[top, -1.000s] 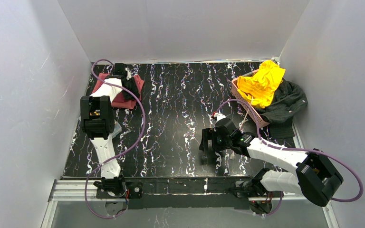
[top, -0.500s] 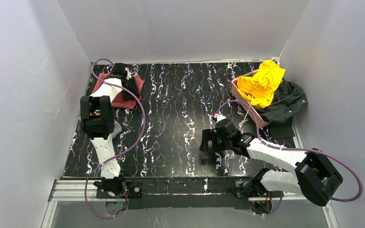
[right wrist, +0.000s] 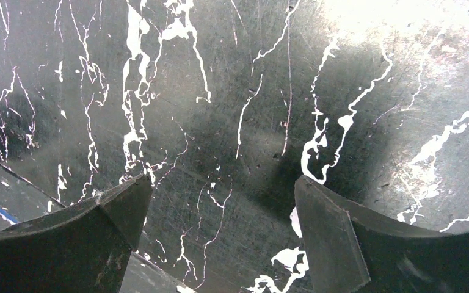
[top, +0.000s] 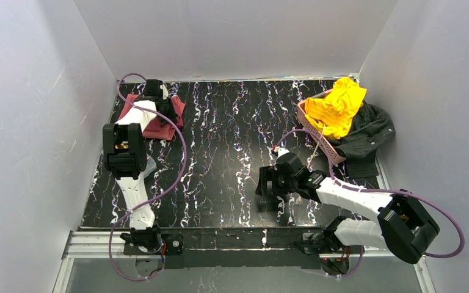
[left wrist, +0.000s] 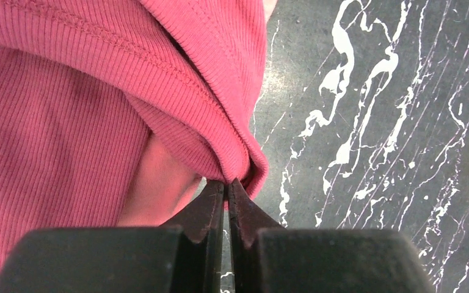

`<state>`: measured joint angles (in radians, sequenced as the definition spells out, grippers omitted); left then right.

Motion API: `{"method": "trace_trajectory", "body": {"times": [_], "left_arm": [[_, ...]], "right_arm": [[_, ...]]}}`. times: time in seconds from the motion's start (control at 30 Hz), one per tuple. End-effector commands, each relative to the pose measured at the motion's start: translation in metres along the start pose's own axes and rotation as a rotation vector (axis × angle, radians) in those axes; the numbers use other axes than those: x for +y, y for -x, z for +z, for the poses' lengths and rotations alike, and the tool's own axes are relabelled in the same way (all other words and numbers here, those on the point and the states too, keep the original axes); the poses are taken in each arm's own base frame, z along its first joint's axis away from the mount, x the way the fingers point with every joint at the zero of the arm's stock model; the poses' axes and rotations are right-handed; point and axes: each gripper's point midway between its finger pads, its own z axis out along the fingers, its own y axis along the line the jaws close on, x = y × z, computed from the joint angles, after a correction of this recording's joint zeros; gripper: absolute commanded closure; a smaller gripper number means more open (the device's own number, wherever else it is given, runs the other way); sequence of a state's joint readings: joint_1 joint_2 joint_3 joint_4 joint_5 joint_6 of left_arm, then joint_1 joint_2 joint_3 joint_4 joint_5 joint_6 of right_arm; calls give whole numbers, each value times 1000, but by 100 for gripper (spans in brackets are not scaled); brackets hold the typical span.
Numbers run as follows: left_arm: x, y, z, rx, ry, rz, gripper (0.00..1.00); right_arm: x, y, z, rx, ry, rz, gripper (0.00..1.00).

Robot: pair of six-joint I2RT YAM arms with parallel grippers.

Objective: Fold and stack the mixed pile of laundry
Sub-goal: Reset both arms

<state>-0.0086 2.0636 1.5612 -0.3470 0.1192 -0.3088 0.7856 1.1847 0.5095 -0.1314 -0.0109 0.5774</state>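
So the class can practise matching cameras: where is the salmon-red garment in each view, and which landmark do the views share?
Top external: salmon-red garment in the far left corner of the table top.
Left wrist: it fills the upper left, its fold at the tips of the shut left gripper.
Right wrist: not in it.
Shared landmark: the black, white-veined table top, seen in all three views.

Below and ahead of the right gripper, only bare table is met. The left gripper is blocked ahead and leftward by the red garment at its tips; rightward, the table is left free.
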Motion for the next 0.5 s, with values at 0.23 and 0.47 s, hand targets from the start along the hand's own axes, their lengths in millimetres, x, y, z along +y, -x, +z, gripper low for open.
{"method": "trace_trajectory", "body": {"times": [0.23,0.47], "left_arm": [[1,18,-79,-22,-128,-65,100],[43,15,-83,53,-109,-122,100]], "right_arm": [[5,6,-9,-34,27,3,6],[5,6,-12,-41,30,12,6]]}}
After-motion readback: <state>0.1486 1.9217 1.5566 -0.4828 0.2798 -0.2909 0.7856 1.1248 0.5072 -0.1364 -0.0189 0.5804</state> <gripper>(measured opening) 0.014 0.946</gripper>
